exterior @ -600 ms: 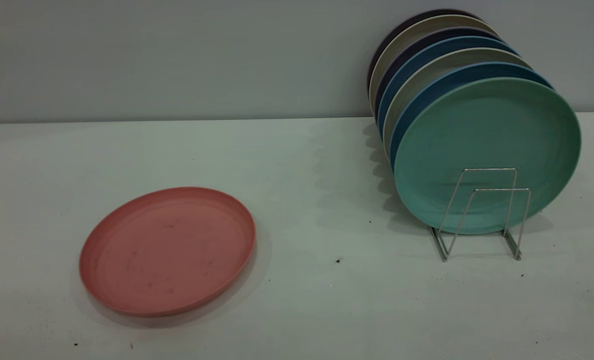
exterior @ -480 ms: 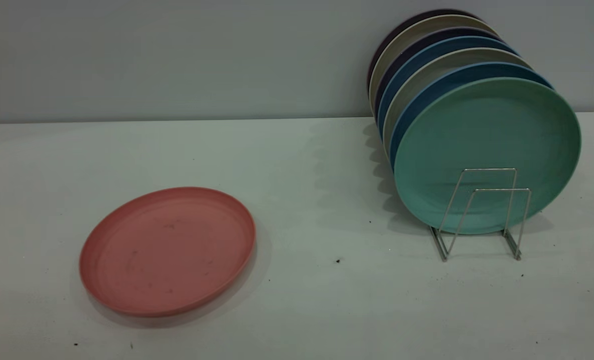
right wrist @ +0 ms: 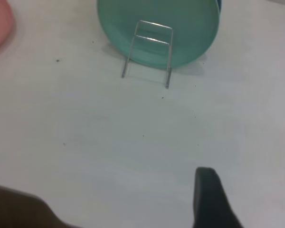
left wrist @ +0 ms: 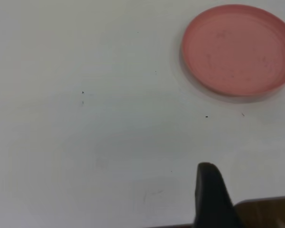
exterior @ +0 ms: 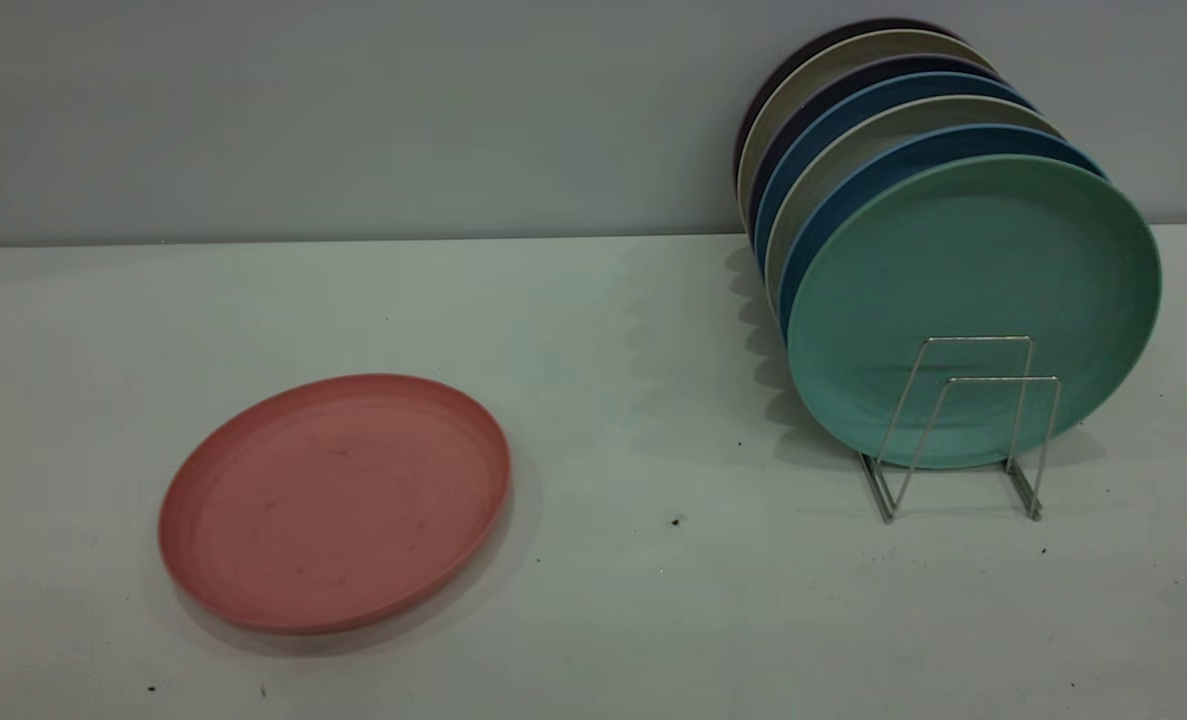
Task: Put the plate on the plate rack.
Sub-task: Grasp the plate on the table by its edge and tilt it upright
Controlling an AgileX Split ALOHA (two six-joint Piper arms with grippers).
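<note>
black finger of the left gripper (left wrist: 247, 202) hangs above bare table (exterior: 653, 620), well short of the plate (exterior: 334, 502) lying flat; its spread is unclear. right gripper (right wrist: 244, 199), likewise unclear, faces the plate rack (exterior: 963, 425) and mint-green plate (exterior: 973, 300).
</note>
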